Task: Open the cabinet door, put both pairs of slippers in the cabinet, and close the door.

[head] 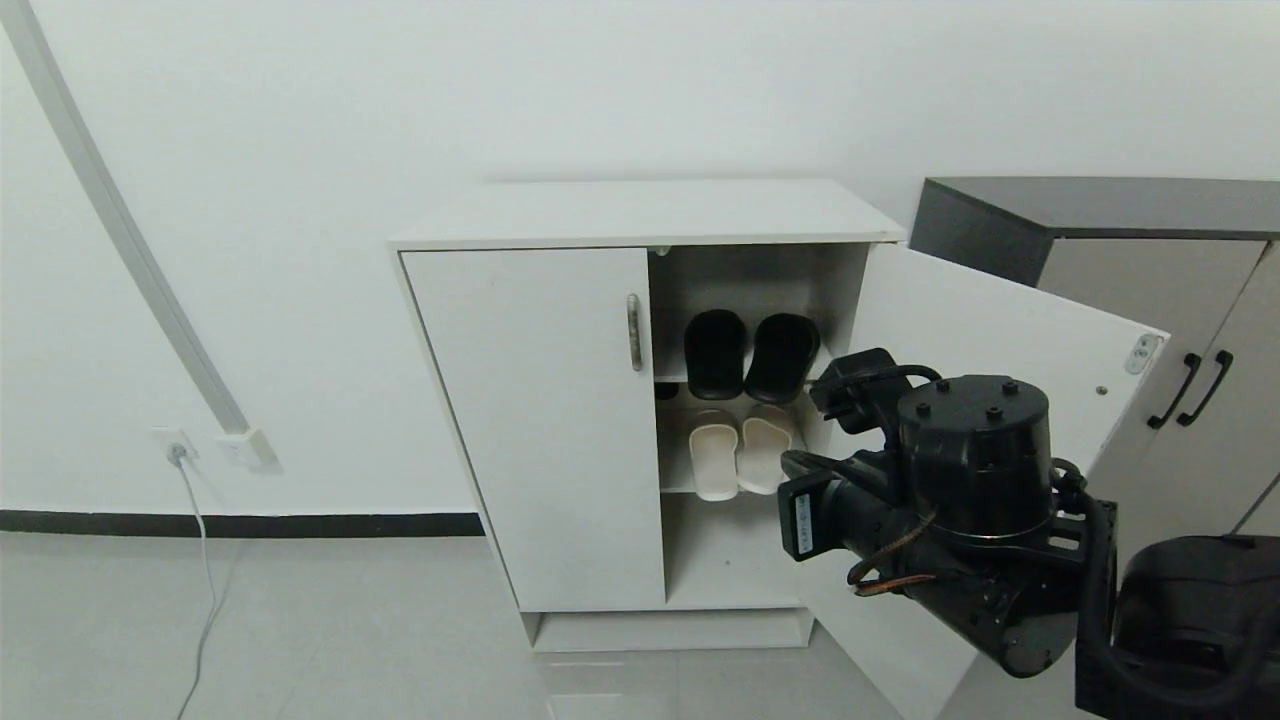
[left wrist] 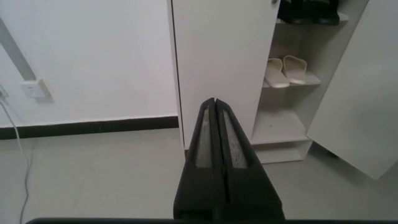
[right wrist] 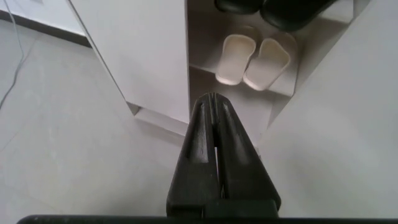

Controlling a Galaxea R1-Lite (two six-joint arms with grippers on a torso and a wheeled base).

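Open door (head: 985,330): light, stiff panel; push near free edge. Left gripper (left wrist: 214,102), right gripper (right wrist: 213,98) pressed together, empty.

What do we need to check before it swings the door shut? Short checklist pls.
1. Black slippers inside the cabinet: ok.
2. White slippers inside, on the shelf below the black pair: ok.
3. White pair clear of the door's swing: cannot tell; they lie near the shelf's front edge.
4. Right gripper shut and empty, free to push: ok.
5. Left gripper shut, empty, back from the cabinet: ok.
6. Right door closed: not ok, it stands wide open; left door is shut.
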